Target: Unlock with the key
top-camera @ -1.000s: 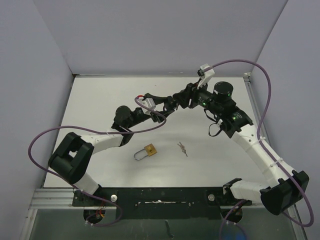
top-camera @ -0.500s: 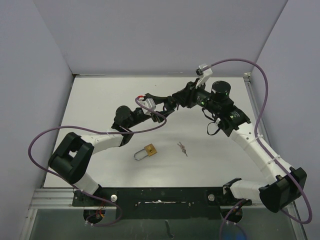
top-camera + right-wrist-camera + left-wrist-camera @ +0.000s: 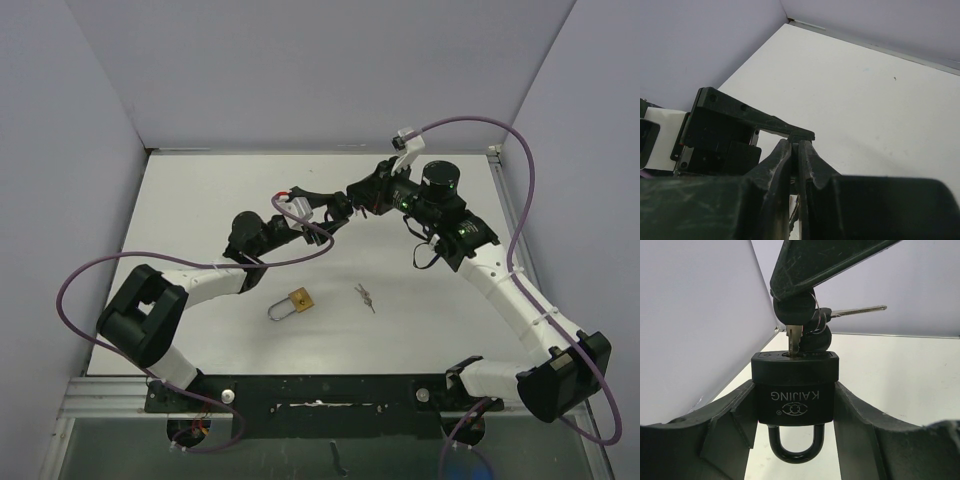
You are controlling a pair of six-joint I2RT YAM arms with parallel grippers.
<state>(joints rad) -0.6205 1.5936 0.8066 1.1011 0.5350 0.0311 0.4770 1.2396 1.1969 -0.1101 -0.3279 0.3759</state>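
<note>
Black KAIJING padlock is sitting clamped between the partly spread fingers of the left tool, raised above the worktop, with its shackle looking seated. A key is standing in its keyhole, and the right tool is pinching that key's head, jaws almost shut. 1 brass padlock and spare keys are lying on the worktop, nearer the arm bases.

White table, pale lilac walls, purple cables, black padlock with grey KAIJING lettering and black shackle, silver-bladed key, brass-yellow padlock with grey shackle, silvery loose keys, black-and-white arms.
</note>
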